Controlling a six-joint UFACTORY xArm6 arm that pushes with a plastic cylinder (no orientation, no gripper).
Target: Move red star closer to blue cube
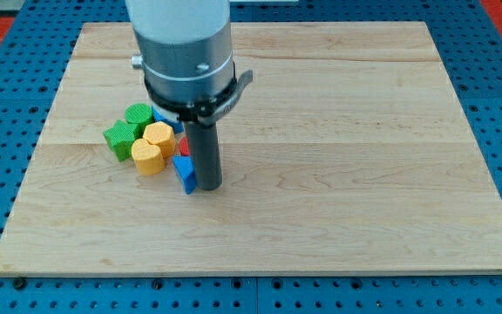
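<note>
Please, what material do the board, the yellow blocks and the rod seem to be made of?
The board looks like pale wood with a smooth matte finish: grain lines and plank seams run along it. The yellow blocks look like painted wood or plastic; the flat, even colour leaves this open. The rod looks like dark matte plastic or rubber. My tip rests beside a blue block.

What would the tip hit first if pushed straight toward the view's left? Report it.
The blue block, which sits directly left of my tip, apparently touching it, though depth is unclear. A yellow block lies beyond.

Block cluster (151, 139) left; open board (364, 131) right.
</note>
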